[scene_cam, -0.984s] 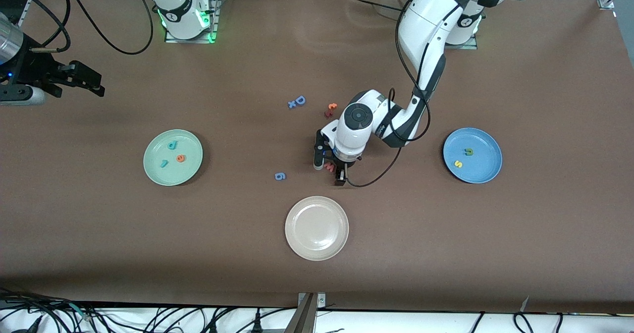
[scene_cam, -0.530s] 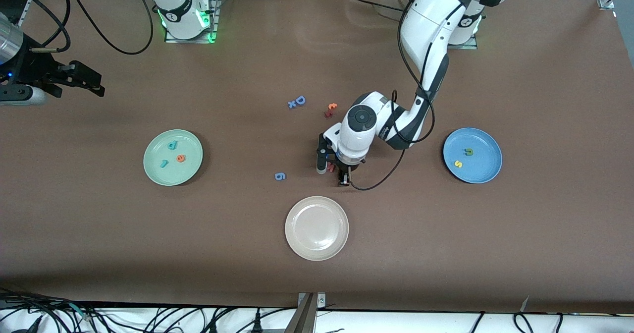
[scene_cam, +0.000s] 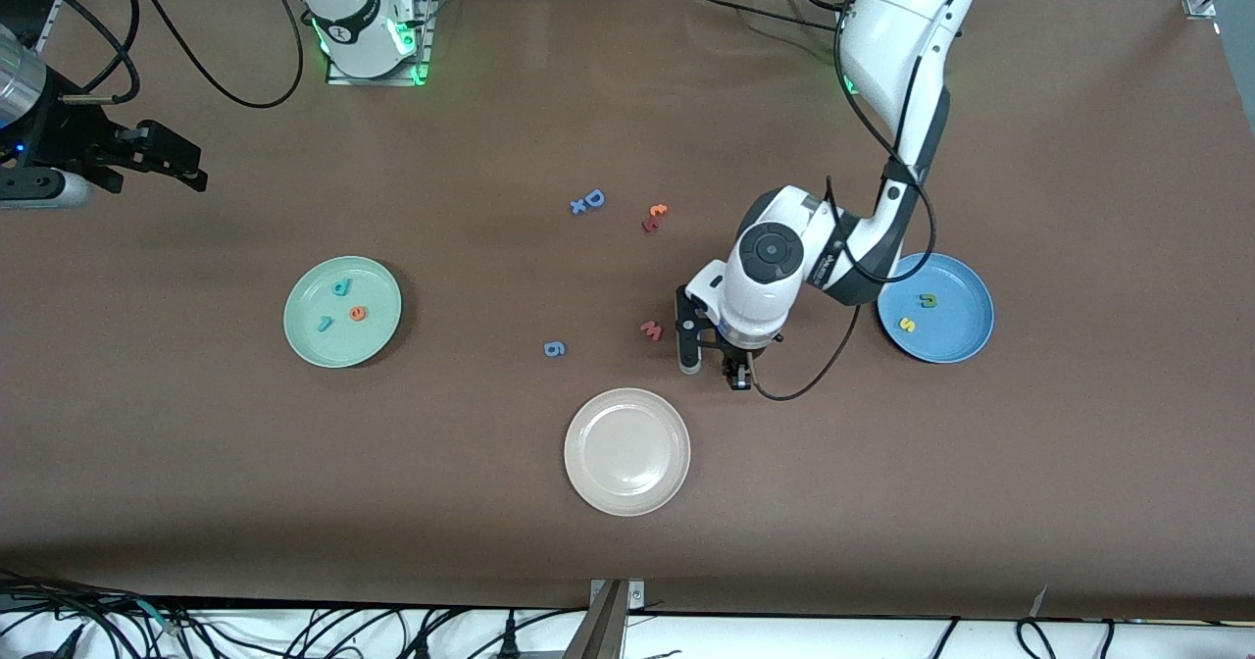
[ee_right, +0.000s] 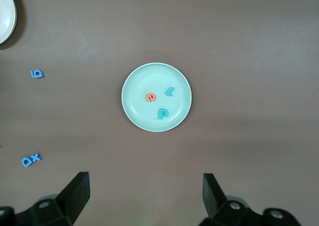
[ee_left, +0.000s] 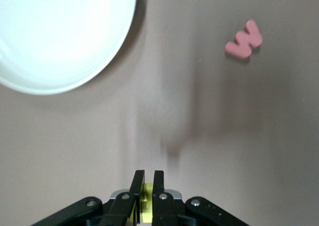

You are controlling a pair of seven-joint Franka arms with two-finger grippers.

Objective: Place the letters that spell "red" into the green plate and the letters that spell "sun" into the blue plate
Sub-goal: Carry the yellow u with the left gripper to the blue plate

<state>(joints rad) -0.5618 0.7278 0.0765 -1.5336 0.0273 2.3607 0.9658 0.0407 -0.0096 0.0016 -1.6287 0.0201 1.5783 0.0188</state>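
One yellow letter (ee_left: 146, 202) pinched in the left hand (ee_left: 148, 178) over bare table (scene_cam: 882, 463); right hand (ee_right: 144, 188) waits, fingers apart.

The front camera looked down on the whole bench (scene_cam: 980, 492). Both wrist cameras faced downward, sharing the white plate (ee_left: 55, 32) with it.

Three round shallow plates sit on the brown table: one pale mint-green plate (scene_cam: 342, 312), one medium-blue plate (scene_cam: 953, 330) and one beige-white plate (scene_cam: 627, 451). The green plate holds three small foam letters: a teal "d" (scene_cam: 340, 287), a teal "r" (scene_cam: 324, 324) and an orange "e" (scene_cam: 358, 314). The blue plate holds two: a yellow "s" (scene_cam: 907, 325) and an olive-green arch (scene_cam: 928, 299). One more yellow foam piece (ee_left: 146, 197) shows between the left gripper's fingers (ee_left: 136, 186).
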